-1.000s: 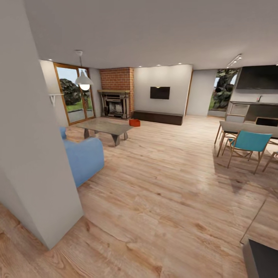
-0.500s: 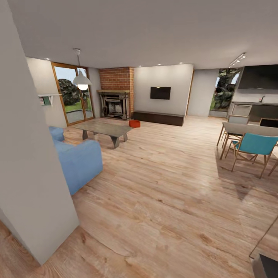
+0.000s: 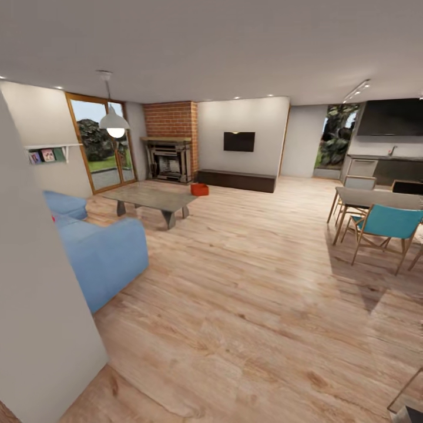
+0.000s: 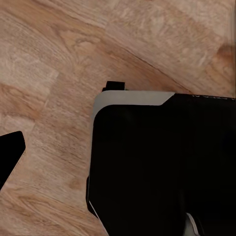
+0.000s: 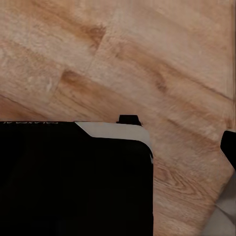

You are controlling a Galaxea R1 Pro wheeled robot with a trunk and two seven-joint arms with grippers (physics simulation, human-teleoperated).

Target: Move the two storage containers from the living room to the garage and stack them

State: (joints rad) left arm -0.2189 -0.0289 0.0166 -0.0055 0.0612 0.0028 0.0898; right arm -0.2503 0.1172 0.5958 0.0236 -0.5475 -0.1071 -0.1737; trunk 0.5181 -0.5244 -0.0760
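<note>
Head view: storage container near fireplace

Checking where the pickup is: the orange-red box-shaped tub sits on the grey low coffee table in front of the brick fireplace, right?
Not quite. The head view shows the orange-red box-shaped tub on the light wood-plank floor, beyond the grey low coffee table, not on it. It does lie in front of the brick fireplace, near the long dark low cabinet.

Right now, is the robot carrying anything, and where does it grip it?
It cannot be told. The one orange-red container in sight sits far off on the wood floor by the fireplace.
</note>
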